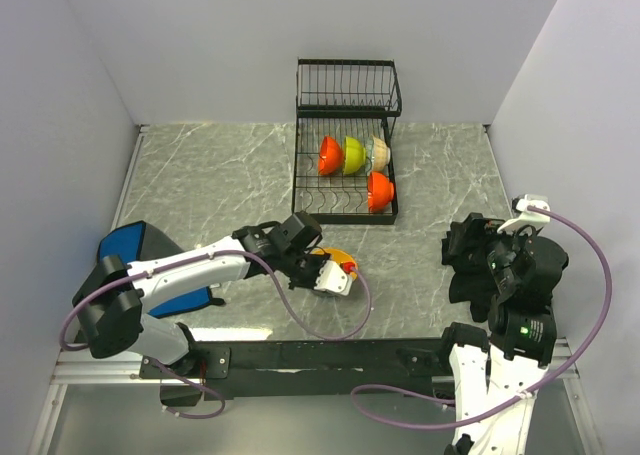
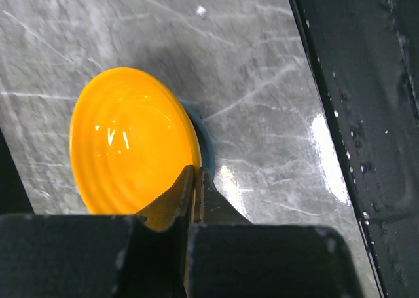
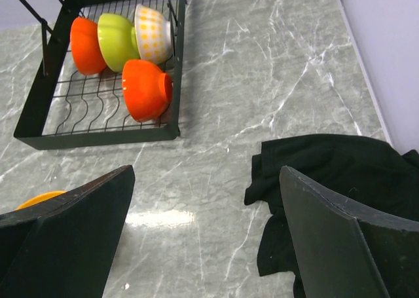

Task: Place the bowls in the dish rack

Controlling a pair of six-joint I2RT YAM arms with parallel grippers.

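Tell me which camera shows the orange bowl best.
Left wrist: the orange bowl sits large and close. Top external shows only a part beside the left gripper; right wrist catches a sliver at its left edge.

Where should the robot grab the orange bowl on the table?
Grab the orange bowl by its thin rim, one finger inside, one outside, coming from the left arm's side. Its round body looks too wide to pinch; the left gripper is shut on that rim.

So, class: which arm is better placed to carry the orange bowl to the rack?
Left. The left gripper is shut on the orange bowl's rim, while the right gripper hangs open by the black cloth, farther from that bowl.
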